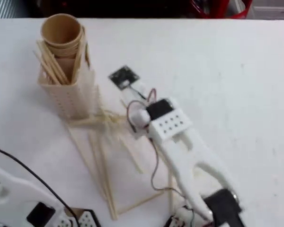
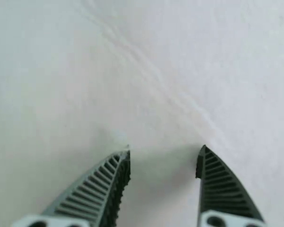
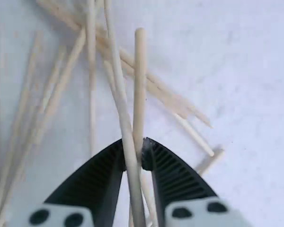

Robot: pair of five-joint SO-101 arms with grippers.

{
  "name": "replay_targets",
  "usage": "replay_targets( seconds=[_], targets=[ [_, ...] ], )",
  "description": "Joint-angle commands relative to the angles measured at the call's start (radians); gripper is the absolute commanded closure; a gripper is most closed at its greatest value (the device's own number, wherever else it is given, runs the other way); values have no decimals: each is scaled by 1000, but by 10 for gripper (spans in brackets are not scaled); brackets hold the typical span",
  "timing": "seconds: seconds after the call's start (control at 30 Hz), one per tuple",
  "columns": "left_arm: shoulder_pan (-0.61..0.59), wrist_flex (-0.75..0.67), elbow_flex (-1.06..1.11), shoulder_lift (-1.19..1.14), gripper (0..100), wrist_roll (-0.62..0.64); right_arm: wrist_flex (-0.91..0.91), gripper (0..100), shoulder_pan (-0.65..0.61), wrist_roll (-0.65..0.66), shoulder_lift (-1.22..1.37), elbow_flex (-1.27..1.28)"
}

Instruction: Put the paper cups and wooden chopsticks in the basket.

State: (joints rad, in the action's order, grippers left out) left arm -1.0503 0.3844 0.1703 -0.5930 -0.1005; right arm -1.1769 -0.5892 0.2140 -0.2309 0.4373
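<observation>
A tall white perforated basket point(image 1: 71, 97) stands at the back left, holding stacked paper cups point(image 1: 61, 33) and several wooden chopsticks point(image 1: 49, 66). More loose chopsticks point(image 1: 102, 161) lie scattered on the table in front of it. My right arm point(image 1: 168, 125) is over this pile. In its wrist view my right gripper point(image 3: 134, 144) is shut on two chopsticks point(image 3: 138, 85), just above the other loose chopsticks point(image 3: 52, 90). My left gripper point(image 2: 163, 153) is open over bare white table with nothing between its fingers.
The left arm's white body point(image 1: 14, 194) and a black cable sit at the front left corner. The tabletop point(image 1: 227, 71) is white, with free room to the right and behind the right arm. The table's back edge runs along the top.
</observation>
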Motion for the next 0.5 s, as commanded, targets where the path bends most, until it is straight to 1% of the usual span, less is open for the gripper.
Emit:
replay_targets(
  seconds=[0.0,0.1,0.23,0.33,0.47],
  targets=[
    [41,-32,-6,-65,756,12,-67,981,1,-9,-189,-86],
    [41,-32,-6,-67,756,12,-107,981,2,-9,-225,-124],
    [39,-32,-6,-67,756,12,-104,981,24,-11,-223,-176],
    [39,-32,-6,-68,756,9,-82,981,53,-11,-223,-219],
    [39,-32,-6,-68,756,11,-2,981,88,-11,-223,-244]
  ],
)
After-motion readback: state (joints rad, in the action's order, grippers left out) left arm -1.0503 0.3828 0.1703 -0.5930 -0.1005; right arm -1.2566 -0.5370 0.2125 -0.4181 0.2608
